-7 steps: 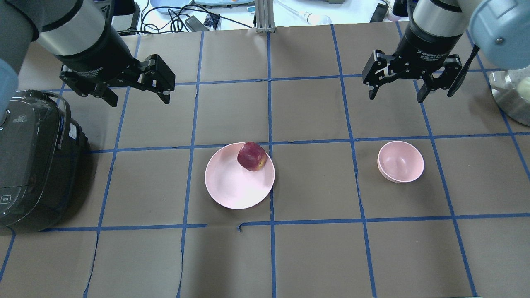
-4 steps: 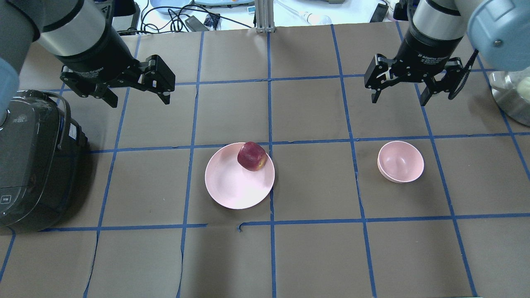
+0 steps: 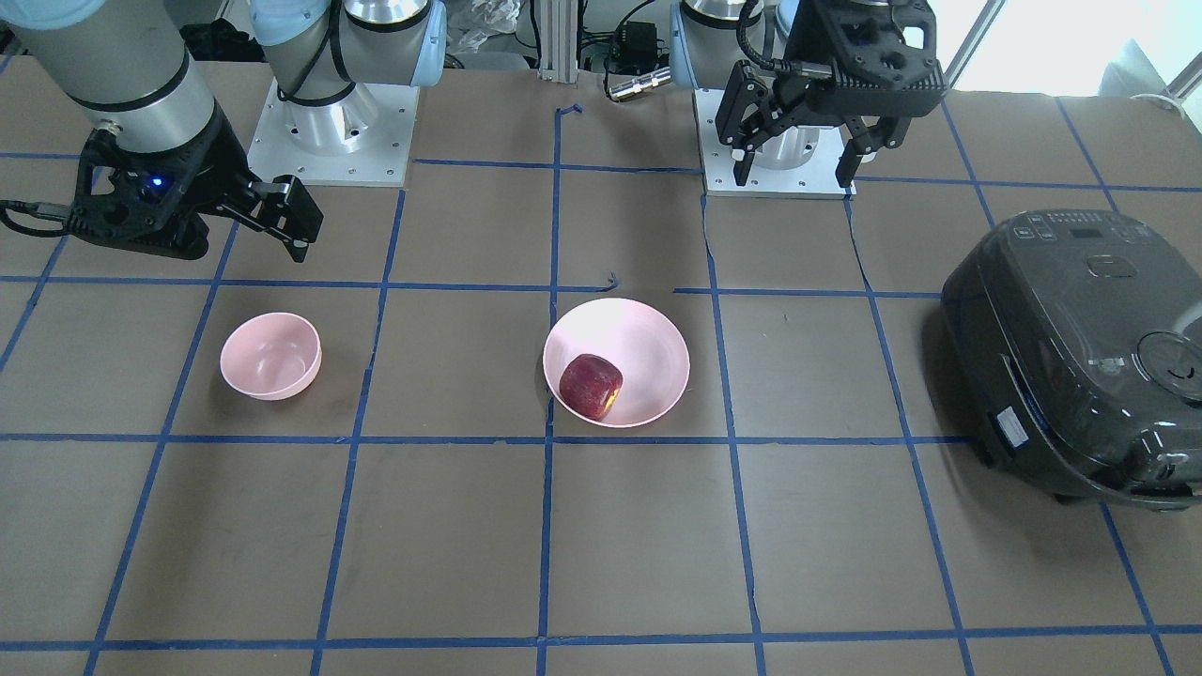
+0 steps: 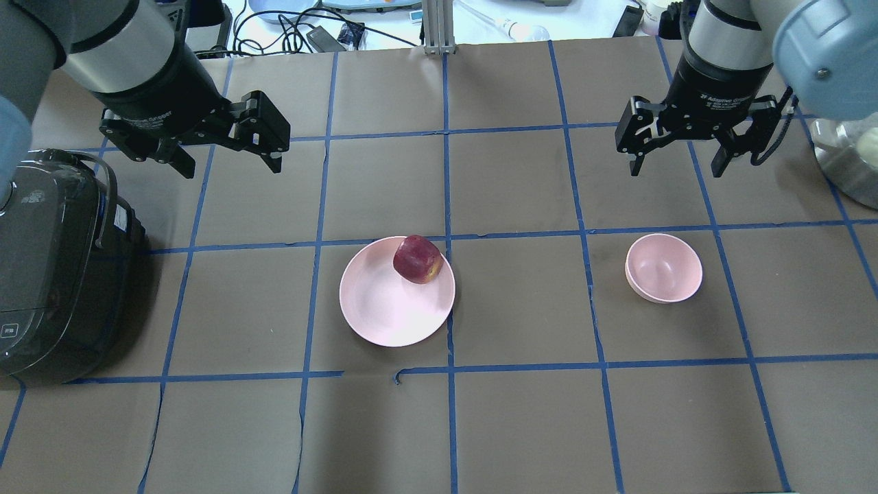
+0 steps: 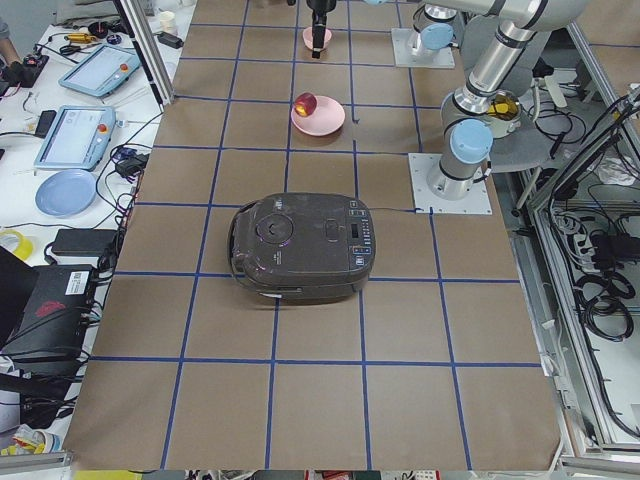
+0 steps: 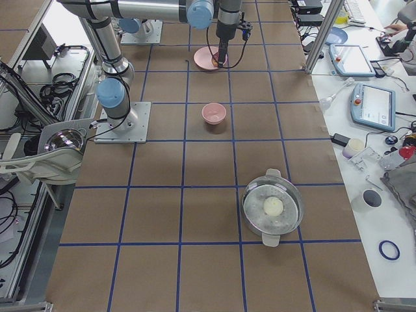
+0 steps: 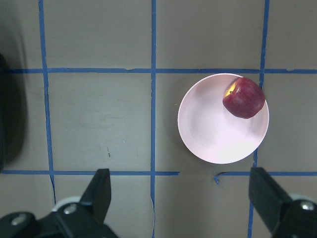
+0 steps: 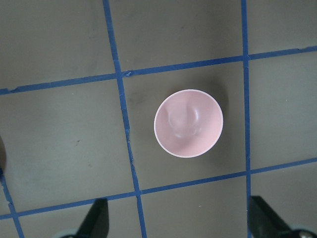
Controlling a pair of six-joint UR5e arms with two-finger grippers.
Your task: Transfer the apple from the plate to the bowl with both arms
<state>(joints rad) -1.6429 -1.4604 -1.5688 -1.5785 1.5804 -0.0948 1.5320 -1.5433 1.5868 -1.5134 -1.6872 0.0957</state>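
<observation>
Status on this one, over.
Left gripper open, right gripper open, both empty. Apple on plate, bowl empty. Cooker off to the left, not in the path.

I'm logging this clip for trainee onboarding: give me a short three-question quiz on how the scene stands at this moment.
1. True or false: the apple already lies in the bowl.
2. Which one hangs nearer the bowl? A) left gripper B) right gripper
3. Fill in: the apple sits near the plate's ____, not at its middle.

Key: 1 false, since it is on the plate and the bowl is empty. 2 B. 3 rim.
</observation>
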